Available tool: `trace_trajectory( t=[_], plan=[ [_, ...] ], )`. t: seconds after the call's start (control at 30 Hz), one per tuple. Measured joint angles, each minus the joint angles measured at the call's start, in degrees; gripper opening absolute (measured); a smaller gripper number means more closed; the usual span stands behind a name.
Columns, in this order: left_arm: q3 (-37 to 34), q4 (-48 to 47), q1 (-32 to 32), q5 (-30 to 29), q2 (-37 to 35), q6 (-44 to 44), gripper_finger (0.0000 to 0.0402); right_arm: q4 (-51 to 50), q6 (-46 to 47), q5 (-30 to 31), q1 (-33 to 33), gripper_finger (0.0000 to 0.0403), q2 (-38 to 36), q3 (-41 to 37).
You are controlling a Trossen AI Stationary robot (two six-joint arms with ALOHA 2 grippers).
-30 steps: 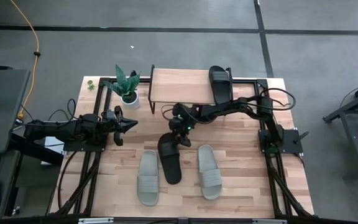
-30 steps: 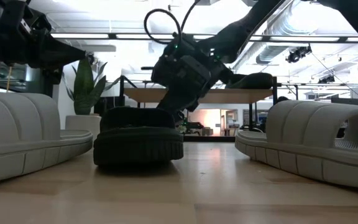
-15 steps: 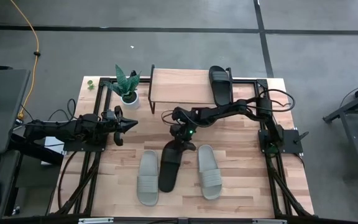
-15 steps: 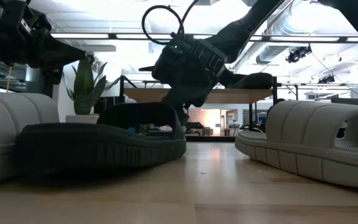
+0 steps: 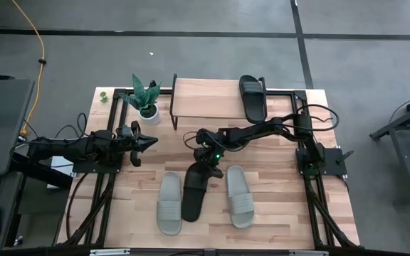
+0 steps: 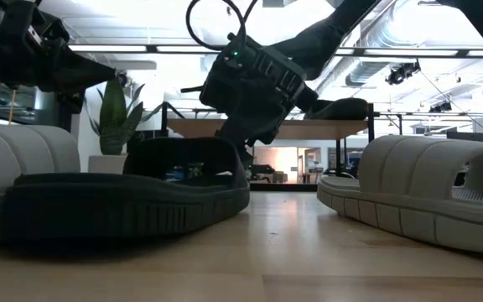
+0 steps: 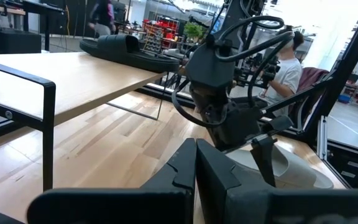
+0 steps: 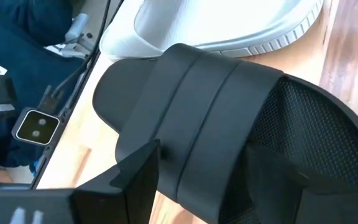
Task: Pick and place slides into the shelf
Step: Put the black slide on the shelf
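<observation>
Four slides are in sight, and one of them is under my right fingers (image 5: 206, 161). That one is the black slide (image 5: 194, 190), lying on the bench (image 5: 276, 213) between the two pale slides, its heel end pointing at the near edge. My right arm reaches in from the bench's right side and my fingers straddle the slide's wide strap (image 8: 191, 106) at the toe end; from my right wrist I see one finger (image 8: 138, 171) pressed against the strap's side, the other on the far side of it, so I have a grip on the strap. In the low view the slide's sole (image 6: 124, 205) lies flat along the wood.

The left pale slide (image 5: 169, 203) lies just beside the black one, the right pale slide (image 5: 238, 195) a little apart on the other side. The second black slide (image 5: 252, 98) already sits on the shelf (image 5: 205, 96) at its right end, at the far edge of the bench.

My left fingers (image 5: 148, 140) hang above the left part of the bench, closed to a point and holding nothing. A potted plant (image 5: 146, 96) stands just left of the shelf.
</observation>
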Motion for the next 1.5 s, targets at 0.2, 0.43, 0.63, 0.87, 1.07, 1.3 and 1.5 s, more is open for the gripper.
trace_trajectory(
  t=[0.2,0.43,0.63,0.87,1.07,1.3,1.5],
  plan=[
    [0.0,0.0,0.0,0.0,0.0,0.0,0.0001,0.1,-0.1,0.2,0.3,0.0204,0.0,0.0],
    [0.0,0.0,0.0,0.0,0.0,0.0,0.0001,0.2,-0.5,0.3,0.3,0.0138,0.0,0.0],
    [0.0,0.0,0.0,0.0,0.0,0.0,0.0001,0.6,-1.2,0.4,0.2,0.0052,-0.1,0.0],
    [0.0,0.0,0.0,0.0,0.0,0.0,0.0001,1.1,-2.2,0.7,0.2,0.0008,-0.1,0.0],
    [0.0,0.0,0.0,0.0,0.0,0.0,0.0001,1.2,-2.7,0.9,0.2,0.0003,-0.1,0.0],
    [0.0,0.0,0.0,0.0,0.0,0.0,0.0001,1.2,-2.8,1.0,0.2,0.0001,-0.1,0.0],
    [0.0,0.0,0.0,0.0,0.0,0.0,0.0001,1.2,-2.6,1.0,0.2,0.0001,-0.1,0.0]
  ],
)
